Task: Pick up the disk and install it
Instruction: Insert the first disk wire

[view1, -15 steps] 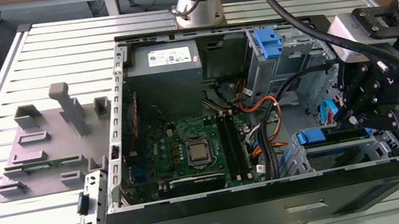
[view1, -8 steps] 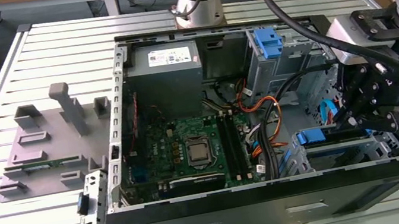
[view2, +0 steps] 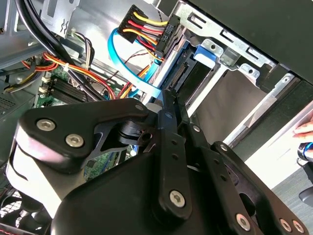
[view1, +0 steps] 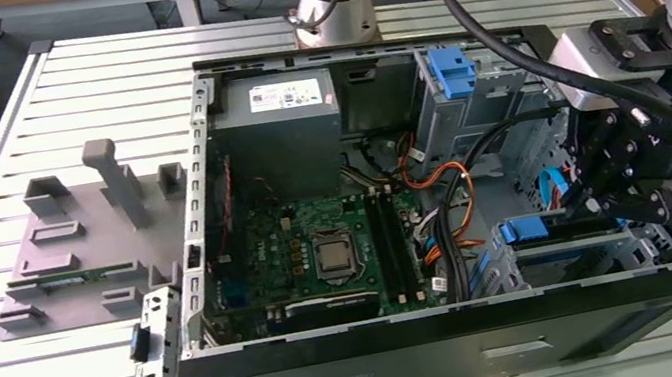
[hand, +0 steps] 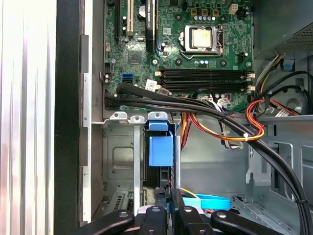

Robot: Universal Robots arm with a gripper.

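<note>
Disk (hand: pixel 161 151) with its blue carrier sits edge-on in the drive bay of the open computer case (view1: pixel 471 354), at the corner on the exterior view's right — the blue tab shows there too, just beside the gripper (view1: pixel 634 192). In the first wrist view the gripper (hand: pixel 168 193) has its fingers drawn together, tips right at the disk's near edge; whether they pinch that edge or merely touch it, I cannot tell. My read on handling: stiff, fairly heavy for its size, smooth bare metal — slippery, and shock-sensitive. The plastic carrier's rim or tab looks the better hold. A light-blue data cable (view2: pixel 128 68) and a bundle of coloured power wires (view2: pixel 142 27) hang just beside the bay.
</note>
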